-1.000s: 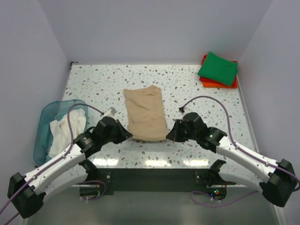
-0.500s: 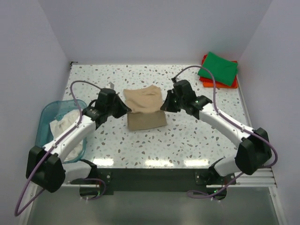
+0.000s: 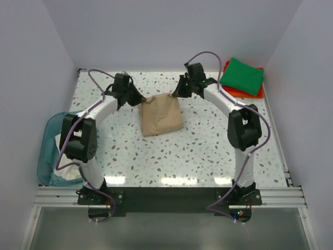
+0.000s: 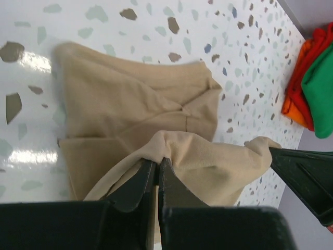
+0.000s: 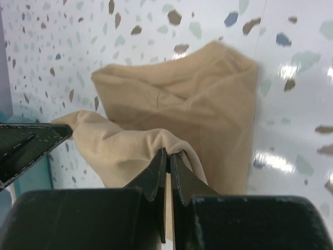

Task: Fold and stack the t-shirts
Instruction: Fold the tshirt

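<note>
The soft tan cotton t-shirt lies half-folded, well left of the folded green t-shirt. The left gripper and the right gripper are each clenched on its lifted edge. Risk: a thin pinch slips, or uneven release skews the fold.

Five shirts are in view: one tan t-shirt at mid-desk, one green t-shirt, one red t-shirt and one orange t-shirt at the far right, one white t-shirt at the near left. There is one teal basket and one desk. Two hands show, the left hand and the right hand.
</note>
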Controlling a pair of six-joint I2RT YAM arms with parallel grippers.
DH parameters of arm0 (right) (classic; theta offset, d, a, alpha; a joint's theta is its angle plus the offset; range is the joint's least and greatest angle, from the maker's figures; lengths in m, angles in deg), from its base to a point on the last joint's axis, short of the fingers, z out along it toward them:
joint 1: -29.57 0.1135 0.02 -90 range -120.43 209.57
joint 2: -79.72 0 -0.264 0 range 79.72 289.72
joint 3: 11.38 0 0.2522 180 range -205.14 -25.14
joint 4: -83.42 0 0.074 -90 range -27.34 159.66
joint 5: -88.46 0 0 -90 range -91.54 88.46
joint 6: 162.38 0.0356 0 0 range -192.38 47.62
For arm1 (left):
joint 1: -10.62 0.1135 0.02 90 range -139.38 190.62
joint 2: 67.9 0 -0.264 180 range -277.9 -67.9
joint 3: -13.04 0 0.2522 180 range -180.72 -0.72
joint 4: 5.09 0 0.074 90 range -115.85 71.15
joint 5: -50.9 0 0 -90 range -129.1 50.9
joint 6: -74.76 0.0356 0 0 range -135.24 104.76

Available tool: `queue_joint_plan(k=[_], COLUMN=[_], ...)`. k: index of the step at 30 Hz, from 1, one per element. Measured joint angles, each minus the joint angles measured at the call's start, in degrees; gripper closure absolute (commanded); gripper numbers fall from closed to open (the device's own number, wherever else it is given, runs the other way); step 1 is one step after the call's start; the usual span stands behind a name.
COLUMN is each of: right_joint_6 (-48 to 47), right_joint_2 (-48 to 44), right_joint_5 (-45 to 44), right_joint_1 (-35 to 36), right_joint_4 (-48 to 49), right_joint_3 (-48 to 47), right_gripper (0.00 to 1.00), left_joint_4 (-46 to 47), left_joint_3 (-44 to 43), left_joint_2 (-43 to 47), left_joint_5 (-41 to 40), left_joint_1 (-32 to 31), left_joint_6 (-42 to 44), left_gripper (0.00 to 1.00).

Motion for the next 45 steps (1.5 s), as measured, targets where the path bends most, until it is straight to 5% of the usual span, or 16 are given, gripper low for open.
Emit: queue_joint_plan(k=[6,8,9,10,13,18,23,27,31,37,45], right_joint_6=[-0.4,-0.3,-0.2,-0.1,-0.2,-0.6,-0.7,0.9,3.8,6.8,7.9], right_joint_2=[13.2,17.3,19.3,21.1,24.3,24.0,14.3,2.4,-7.7,-6.4,0.6], right_joint_5=[2.7,3.8,4.0,4.2,4.5,5.1,4.6,5.4,8.6,13.5,16.1], right_joint_1=[-2.4,-2.8,-3.0,-3.1,-3.5,-4.6,-7.1,-8.5,-7.6,-4.0,-3.0], right_joint_4=[1.7,2.1,2.3,2.6,2.9,3.0,4.9,8.2,16.5,22.7,25.2], right_joint_3=[-12.0,-16.2,-18.3,-20.0,-22.9,-22.9,-9.7,4.4,18.3,23.1,23.2], right_gripper=[1.00,0.88,0.82,0.69,0.46,0.40,0.44,0.70,0.74,0.79,0.80], left_joint_4=[3.7,4.8,5.5,6.1,9.3,13.9,15.8,16.2,17.6,18.6,17.9], left_joint_3=[-5.2,-6.8,-7.8,-8.5,-9.5,-9.4,-5.1,-1.9,-0.8,-1.6,-7.0], left_joint_2=[-11.4,-14.4,-15.9,-17.0,-19.6,-19.6,-13.5,-7.0,-5.1,-10.5,-21.0], left_joint_5=[2.4,3.4,4.0,4.5,6.1,8.2,7.7,6.5,6.1,6.9,5.2], left_joint_1=[4.7,5.8,6.3,6.6,7.6,9.4,10.4,8.3,3.7,-1.0,0.6], left_joint_6=[0.0,0.0,0.0,0.0,0.0,0.0,0.7,1.3,1.5,1.5,3.3], left_gripper=[1.00,1.00,0.96,0.76,0.48,0.41,0.51,0.76,0.87,0.93,0.92])
